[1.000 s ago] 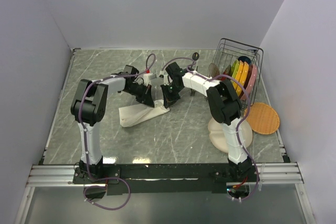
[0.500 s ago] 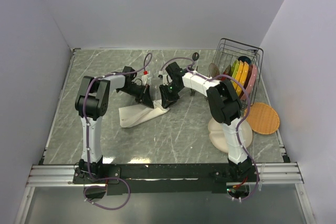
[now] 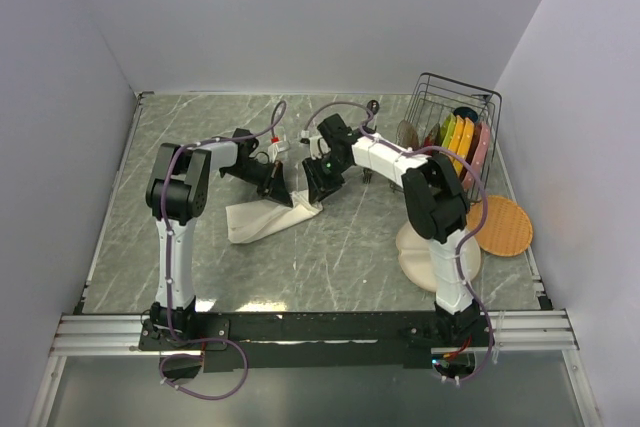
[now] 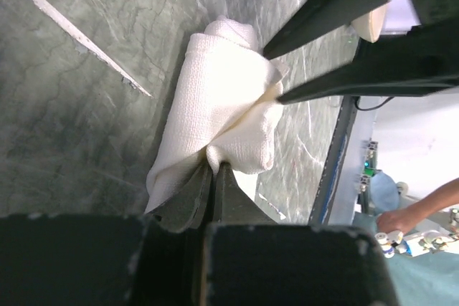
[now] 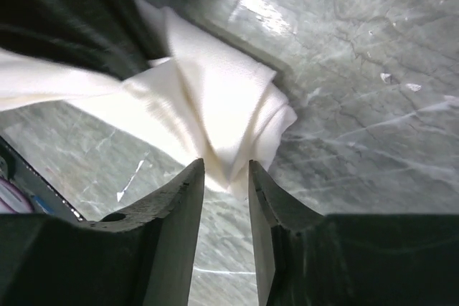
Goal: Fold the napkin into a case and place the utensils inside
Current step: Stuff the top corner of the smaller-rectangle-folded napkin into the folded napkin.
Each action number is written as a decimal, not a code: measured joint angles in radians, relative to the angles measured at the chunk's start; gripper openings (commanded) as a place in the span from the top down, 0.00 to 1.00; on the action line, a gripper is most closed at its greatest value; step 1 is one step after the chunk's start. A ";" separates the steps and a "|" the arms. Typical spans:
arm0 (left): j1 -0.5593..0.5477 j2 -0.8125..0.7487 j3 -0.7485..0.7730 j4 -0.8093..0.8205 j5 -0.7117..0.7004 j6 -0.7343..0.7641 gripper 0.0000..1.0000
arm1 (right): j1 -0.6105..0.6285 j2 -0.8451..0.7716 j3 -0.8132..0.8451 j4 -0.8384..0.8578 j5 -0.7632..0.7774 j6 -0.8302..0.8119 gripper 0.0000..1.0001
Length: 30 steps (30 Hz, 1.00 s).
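The napkin is bunched up on the table, with one fold pinched tight by the left gripper. Right across from it, the right gripper is moving with jaws opening, a rumpled corner sitting loose in the gap. A plate rack can be seen further off to its right.

Cream-white napkin, bunched in loose uneven folds, lying on the table

Plain pale lilac walls enclose a grey-green marbled tabletop under even light.
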 measured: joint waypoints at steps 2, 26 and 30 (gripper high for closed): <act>0.003 0.009 0.008 -0.011 0.010 0.001 0.99 | 0.000 -0.025 -0.015 0.019 -0.004 -0.012 0.50; 0.026 0.072 0.069 -0.115 0.066 0.019 0.99 | 0.087 -0.039 -0.103 0.219 -0.014 -0.114 0.44; 0.027 0.082 0.081 -0.132 0.069 0.019 0.99 | 0.087 -0.027 -0.099 0.218 -0.004 -0.114 0.46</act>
